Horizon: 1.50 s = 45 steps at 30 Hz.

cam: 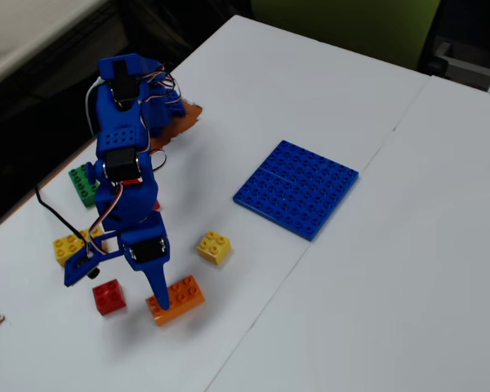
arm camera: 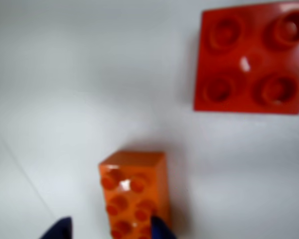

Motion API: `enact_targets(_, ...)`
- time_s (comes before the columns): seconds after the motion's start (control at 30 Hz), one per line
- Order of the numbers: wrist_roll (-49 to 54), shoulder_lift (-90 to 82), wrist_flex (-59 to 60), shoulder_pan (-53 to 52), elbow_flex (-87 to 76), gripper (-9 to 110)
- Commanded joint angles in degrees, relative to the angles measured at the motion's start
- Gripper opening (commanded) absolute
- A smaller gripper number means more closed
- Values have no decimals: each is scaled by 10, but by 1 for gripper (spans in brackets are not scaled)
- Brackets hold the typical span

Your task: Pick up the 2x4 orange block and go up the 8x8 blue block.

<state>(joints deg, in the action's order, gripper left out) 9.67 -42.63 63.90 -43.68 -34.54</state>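
The 2x4 orange block (arm camera: pixel 134 194) lies on the white table at the bottom of the wrist view, its long side running away from the camera. My gripper (arm camera: pixel 109 230) is open. Its right fingertip (arm camera: pixel 159 230) overlaps the block's right side, and its left fingertip (arm camera: pixel 60 230) stands well clear to the left. In the fixed view the gripper (cam: pixel 159 298) points down at the left end of the orange block (cam: pixel 180 297). The 8x8 blue block (cam: pixel 296 188) lies flat to the upper right, apart from the arm.
A red square four-stud brick (arm camera: pixel 251 59) lies close by and shows in the fixed view (cam: pixel 109 296) left of the orange block. A small yellow brick (cam: pixel 215 247), a longer yellow brick (cam: pixel 72 243) and a green brick (cam: pixel 83 184) lie around the arm.
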Motion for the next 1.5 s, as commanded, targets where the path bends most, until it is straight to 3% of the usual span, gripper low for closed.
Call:
enact_targets(0.0,0,-14,11,15,23,19)
enact_targets(0.63,11,32,5,15,28,26)
enact_targets(1.47,18,62,-8,12,31,17)
